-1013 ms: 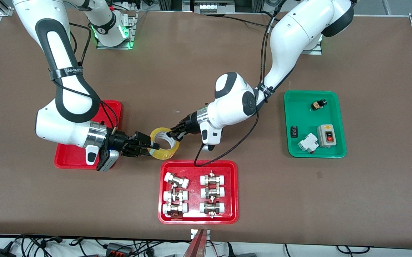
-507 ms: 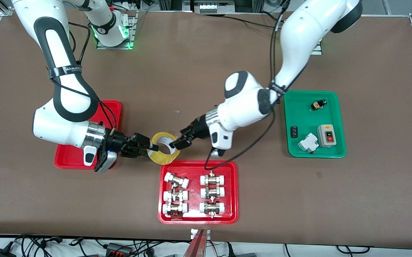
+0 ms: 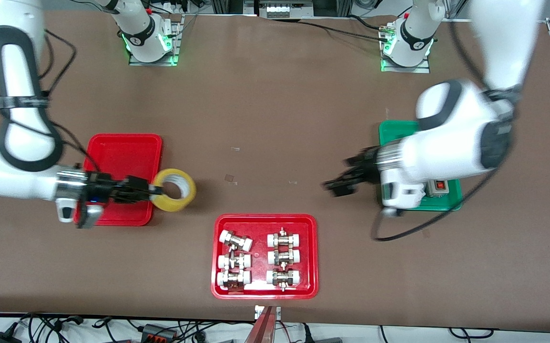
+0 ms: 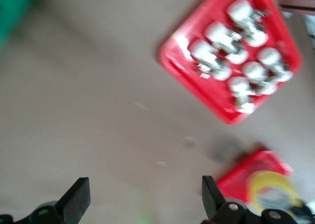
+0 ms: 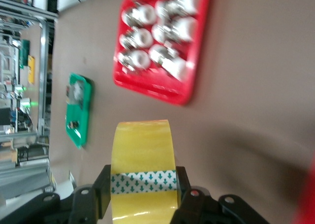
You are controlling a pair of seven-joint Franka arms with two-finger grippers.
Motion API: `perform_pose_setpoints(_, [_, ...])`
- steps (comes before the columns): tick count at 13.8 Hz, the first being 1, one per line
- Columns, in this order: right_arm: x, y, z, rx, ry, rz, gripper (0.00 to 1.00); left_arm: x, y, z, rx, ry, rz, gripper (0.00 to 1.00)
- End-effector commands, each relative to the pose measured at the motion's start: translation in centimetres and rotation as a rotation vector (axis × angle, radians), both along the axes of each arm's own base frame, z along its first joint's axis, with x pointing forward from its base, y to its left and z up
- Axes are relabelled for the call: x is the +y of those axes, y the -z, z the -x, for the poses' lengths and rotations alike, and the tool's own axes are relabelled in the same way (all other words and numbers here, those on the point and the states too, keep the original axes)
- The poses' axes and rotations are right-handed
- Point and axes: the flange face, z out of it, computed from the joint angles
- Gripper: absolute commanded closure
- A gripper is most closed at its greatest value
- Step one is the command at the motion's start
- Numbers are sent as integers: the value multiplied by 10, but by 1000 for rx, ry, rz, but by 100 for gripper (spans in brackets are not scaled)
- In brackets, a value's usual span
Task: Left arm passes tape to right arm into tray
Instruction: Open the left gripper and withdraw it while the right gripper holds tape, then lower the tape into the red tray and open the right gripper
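Note:
The yellow tape [image 3: 176, 190] is gripped across its width by my right gripper [image 3: 157, 191], which is shut on it. It hangs over the table at the edge of the plain red tray [image 3: 122, 147] toward the left arm's end. In the right wrist view the tape [image 5: 143, 150] stands between the black fingers [image 5: 91, 197]. My left gripper [image 3: 338, 183] is open and empty over bare table beside the green tray. In the left wrist view the left gripper [image 4: 143, 202] has its jaws wide apart, and the tape [image 4: 273, 187] and red tray [image 4: 248, 171] show farther off.
A red tray of white-capped metal fittings [image 3: 218, 286] lies near the front camera at mid-table. It also shows in the left wrist view [image 4: 172, 56] and the right wrist view [image 5: 162, 93]. A green tray [image 3: 399, 128] with electrical parts lies under the left arm's wrist.
The left gripper let go of the tape, opened and pulled away to the green tray. The right arm carried the tape toward the plain red tray.

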Motion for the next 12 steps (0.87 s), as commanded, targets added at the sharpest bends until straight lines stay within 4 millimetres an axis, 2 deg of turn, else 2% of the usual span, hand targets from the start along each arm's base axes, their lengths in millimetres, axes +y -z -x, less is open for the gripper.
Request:
perform_pose_setpoints(1, [-54, 20, 16, 6, -57, -13, 100, 50, -19, 25, -12, 224, -110, 0])
perform_pose_setpoints(3, [-100, 57, 30, 3, -94, -33, 100, 84, -34, 31, -63, 416, -231, 0])
perform_pose_setpoints(5, [-134, 87, 41, -6, -134, -15, 100, 99, -48, 38, -98, 570, -378, 0])
perform_pose_setpoints(6, [-148, 103, 46, -15, -150, -19, 100, 110, -51, 37, -101, 579, -388, 0])
perform_pose_setpoints(8, [-157, 129, 54, -10, -161, -38, 100, 125, -50, 39, -89, 562, -393, 0])
perform_pose_setpoints(9, [-159, 136, 57, -5, -161, -44, 100, 123, -47, 43, -92, 571, -400, 0])
perform_pose_setpoints(10, [-158, 138, 57, -2, -167, -39, 91, 123, -45, 45, -112, 584, -406, 0])
perform_pose_setpoints(11, [-158, 138, 57, 1, -190, -11, 62, 129, -43, 47, -144, 633, -403, 0])
perform_pose_setpoints(12, [-158, 140, 56, -5, -213, 34, 15, 138, -44, 46, -162, 676, -395, 0])
